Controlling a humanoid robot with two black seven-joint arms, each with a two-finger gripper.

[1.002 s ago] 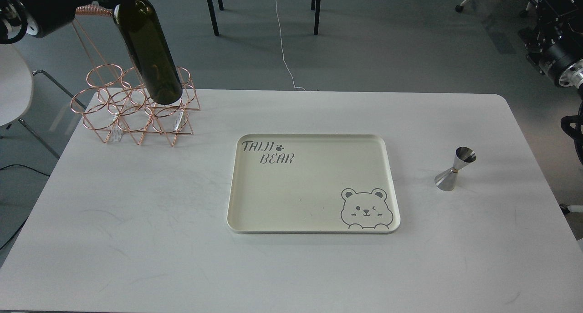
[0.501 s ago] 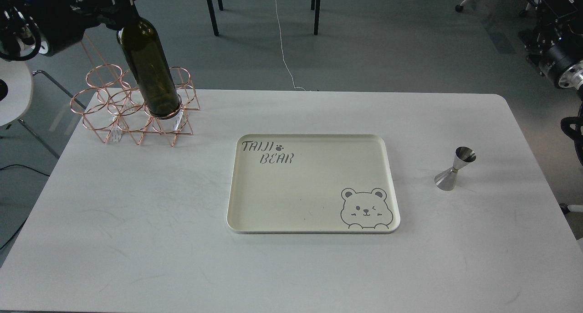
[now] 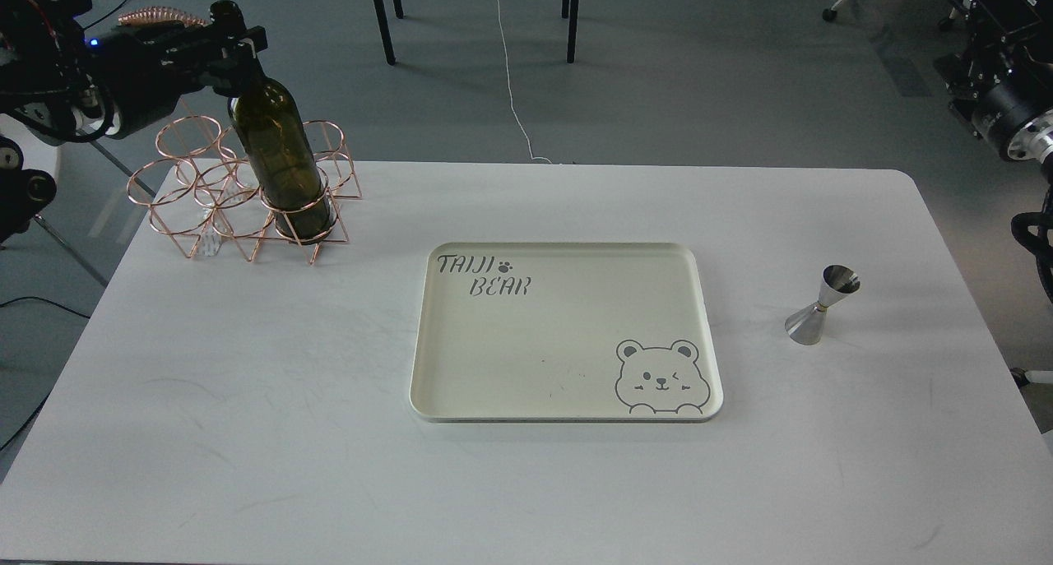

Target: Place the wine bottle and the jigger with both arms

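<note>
The table (image 3: 247,400) is lying mostly bare around the tray (image 3: 428,368), leaving open room. The left gripper (image 3: 234,51), jaws clamped on the neck, has been lowering the bottle (image 3: 280,158) into the rack (image 3: 189,211)'s near-right ring: placement nearly finished. The jigger (image 3: 821,304) is standing untouched near the right edge; the right gripper is showing at the top right.

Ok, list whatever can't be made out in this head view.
- Right arm: cut off by the right edge of the head view; only its tool end shows.
- Wine bottle base: behind the copper rack wires, so whether it rests on the table is unclear.
- Bottle neck: partly covered by the left tool.
- Jigger: too small for markings.
</note>
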